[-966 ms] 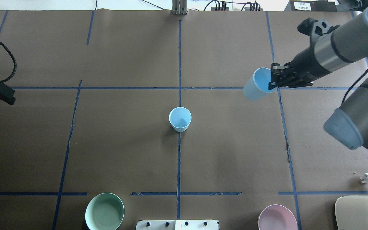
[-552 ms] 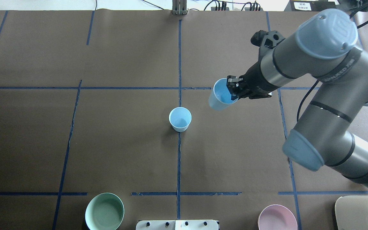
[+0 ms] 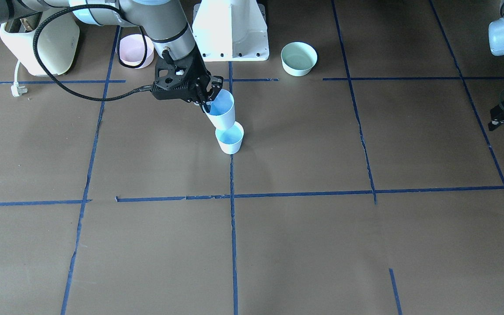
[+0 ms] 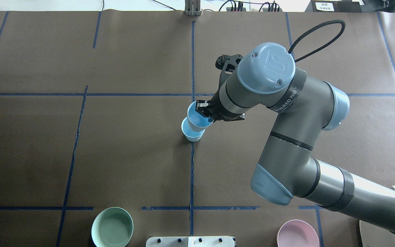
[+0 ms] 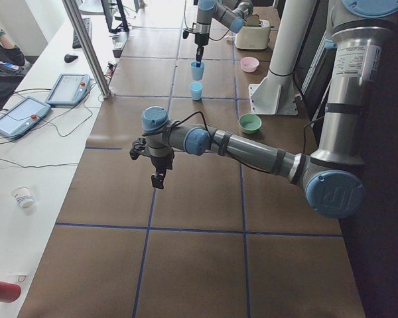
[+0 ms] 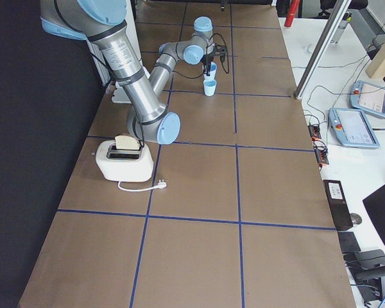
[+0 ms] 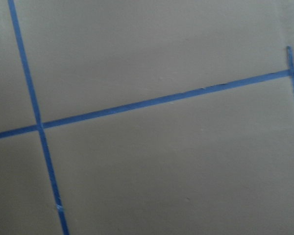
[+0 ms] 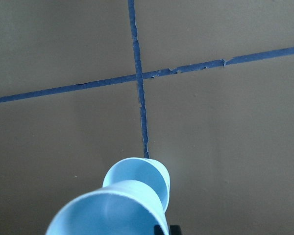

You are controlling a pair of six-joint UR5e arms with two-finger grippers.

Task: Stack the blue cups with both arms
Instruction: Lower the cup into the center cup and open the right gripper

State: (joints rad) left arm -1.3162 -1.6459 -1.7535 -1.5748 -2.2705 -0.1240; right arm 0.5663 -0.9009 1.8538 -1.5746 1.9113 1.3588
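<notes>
One blue cup (image 4: 191,136) stands upright at the table's middle on the centre tape line; it also shows in the front-facing view (image 3: 230,141). My right gripper (image 4: 205,111) is shut on the rim of the second blue cup (image 4: 196,120) and holds it tilted just above the standing cup, a little off its centre (image 3: 222,112). The right wrist view shows the held cup (image 8: 108,210) close up with the standing cup (image 8: 139,175) beyond it. My left gripper (image 3: 499,119) hangs far off to the side over bare table. It is open.
A mint-green bowl (image 4: 112,227) and a pink bowl (image 4: 297,235) stand near the robot's edge on either side of the white pedestal (image 3: 230,30). A toaster (image 3: 37,41) with its plug (image 3: 15,90) sits at the robot's right.
My right arm has swung left with the blue cup, from the table's right side to just over the standing cup. My left gripper has left the overhead view at its left edge.
</notes>
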